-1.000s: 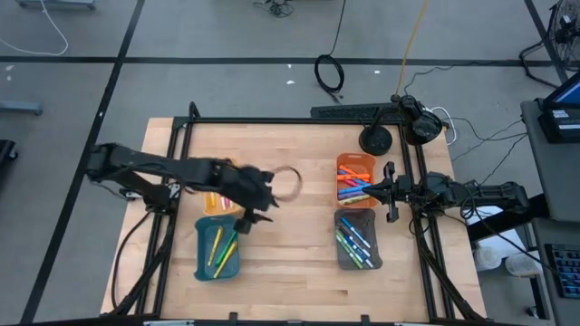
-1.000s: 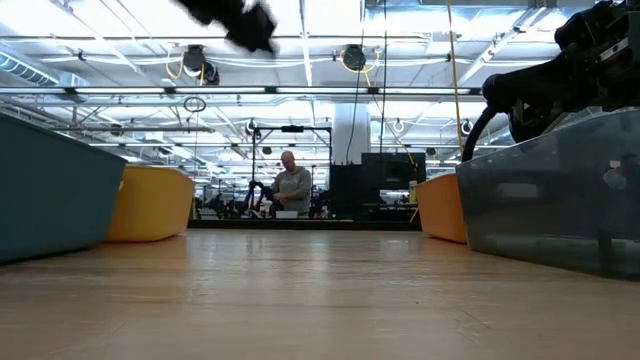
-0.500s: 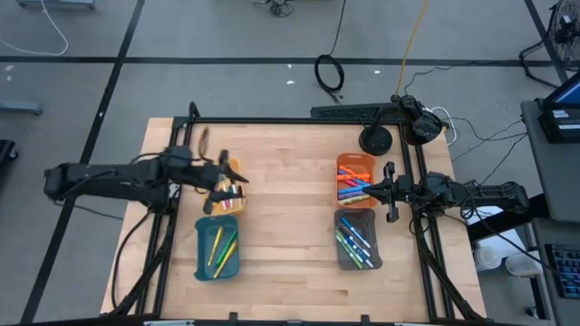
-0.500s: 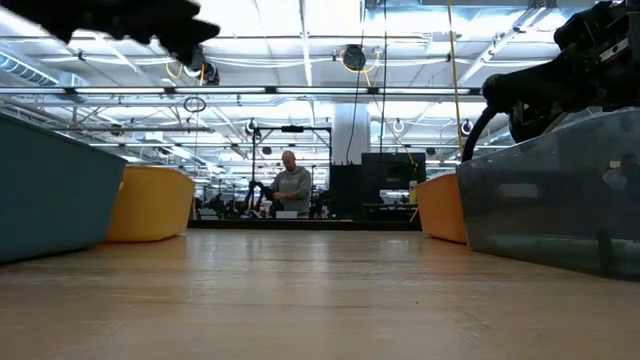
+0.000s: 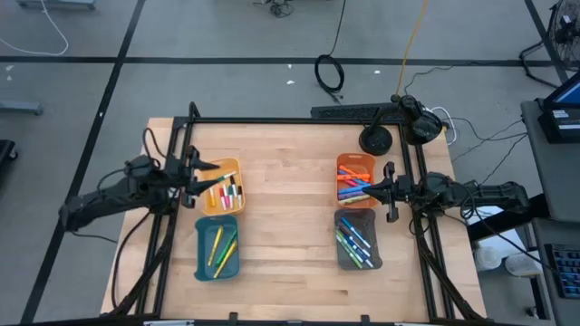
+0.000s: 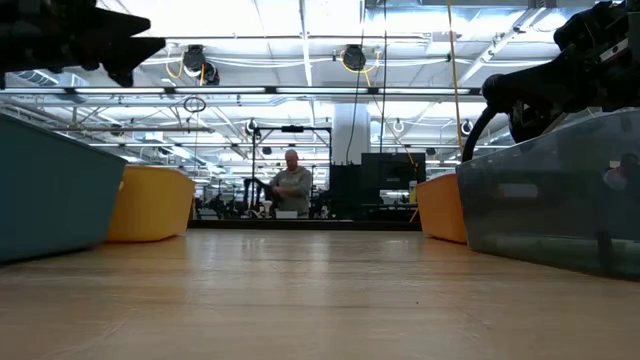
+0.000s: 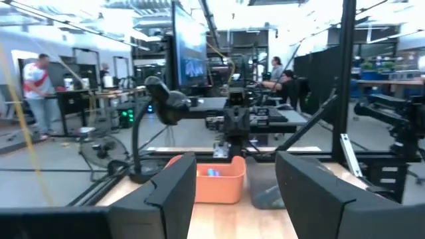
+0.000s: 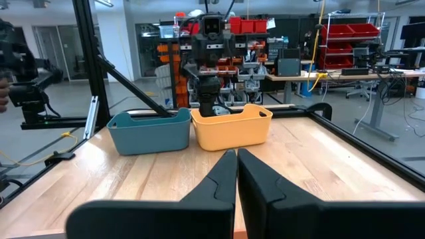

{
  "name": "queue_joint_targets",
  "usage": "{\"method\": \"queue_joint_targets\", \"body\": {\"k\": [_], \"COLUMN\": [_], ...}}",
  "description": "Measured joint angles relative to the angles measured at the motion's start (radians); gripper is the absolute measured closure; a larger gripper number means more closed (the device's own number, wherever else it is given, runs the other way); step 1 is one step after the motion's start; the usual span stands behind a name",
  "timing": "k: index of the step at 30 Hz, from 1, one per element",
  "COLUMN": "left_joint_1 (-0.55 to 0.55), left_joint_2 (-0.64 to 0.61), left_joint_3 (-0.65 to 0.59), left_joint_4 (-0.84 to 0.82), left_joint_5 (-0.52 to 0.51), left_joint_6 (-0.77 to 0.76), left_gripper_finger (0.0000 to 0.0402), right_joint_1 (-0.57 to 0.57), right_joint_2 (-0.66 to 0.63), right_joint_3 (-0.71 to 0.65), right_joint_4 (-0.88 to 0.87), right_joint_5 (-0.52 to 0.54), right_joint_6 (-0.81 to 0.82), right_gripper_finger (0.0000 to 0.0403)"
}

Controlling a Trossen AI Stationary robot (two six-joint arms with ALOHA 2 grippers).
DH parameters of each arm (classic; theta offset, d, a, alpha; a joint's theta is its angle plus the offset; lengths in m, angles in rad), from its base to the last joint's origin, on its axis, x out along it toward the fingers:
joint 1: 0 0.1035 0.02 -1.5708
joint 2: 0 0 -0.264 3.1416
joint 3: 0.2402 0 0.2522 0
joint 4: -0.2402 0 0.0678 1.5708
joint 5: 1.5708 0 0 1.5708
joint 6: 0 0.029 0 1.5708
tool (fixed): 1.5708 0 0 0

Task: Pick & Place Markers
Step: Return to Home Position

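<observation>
Markers lie in four trays on the wooden table. White-bodied ones (image 5: 227, 193) are in the yellow tray (image 5: 237, 166), and yellow and green ones (image 5: 217, 246) in the teal tray (image 5: 201, 272). Blue and pink ones (image 5: 352, 186) fill the orange tray (image 5: 355, 158), and more (image 5: 355, 243) lie in the grey tray (image 5: 373, 219). My left gripper (image 5: 207, 167) (image 7: 236, 192) hovers level at the yellow tray's left side, open, nothing between its fingers. My right gripper (image 5: 390, 192) (image 8: 237, 174) waits shut at the table's right edge, between the orange and grey trays.
Bare wood (image 5: 285, 208) stretches between the left and right pairs of trays. A black frame (image 5: 290, 120) runs round the table. A round black stand base (image 5: 376, 140) sits at the far right. A person (image 6: 292, 190) stands in the room beyond the table.
My left gripper has drawn back from over the middle of the table, across the yellow tray, toward the table's left edge. It has tipped from pointing down to about level. It carries nothing. The markers and trays have stayed put.
</observation>
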Motion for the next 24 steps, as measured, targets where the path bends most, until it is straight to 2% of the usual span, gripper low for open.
{"method": "queue_joint_targets", "body": {"k": [3, 7, 11, 15, 17, 24], "left_joint_1": [0.034, 0.070, 0.086, 0.100, 0.106, 0.073], "left_joint_2": [-0.112, -0.112, -0.098, -0.101, -0.097, -0.094], "left_joint_3": [0.007, 0.006, -0.057, -0.150, -0.151, -0.149], "left_joint_4": [-0.123, -0.167, -0.129, -0.001, -0.061, -0.079], "left_joint_5": [0.000, 0.010, -0.026, -0.054, -0.047, 0.026], "left_joint_6": [-0.004, -0.027, -0.037, -0.036, -0.032, -0.039], "left_gripper_finger": [0.0192, 0.0192, 0.0192, 0.0192, 0.0192, 0.0192], "right_joint_1": [0.000, 0.000, 0.000, 0.000, 0.000, 0.000], "right_joint_2": [0.000, 0.000, 0.000, 0.000, 0.000, 0.000], "right_joint_3": [0.000, 0.000, 0.000, 0.000, 0.000, 0.000], "right_joint_4": [0.000, 0.000, 0.001, 0.003, 0.005, 0.005], "right_joint_5": [0.000, 0.000, 0.001, 0.000, 0.001, 0.000], "right_joint_6": [0.000, 0.000, 0.000, 0.000, 0.000, 0.000], "right_gripper_finger": [0.0399, 0.0399, 0.0399, 0.0399, 0.0399, 0.0399]}}
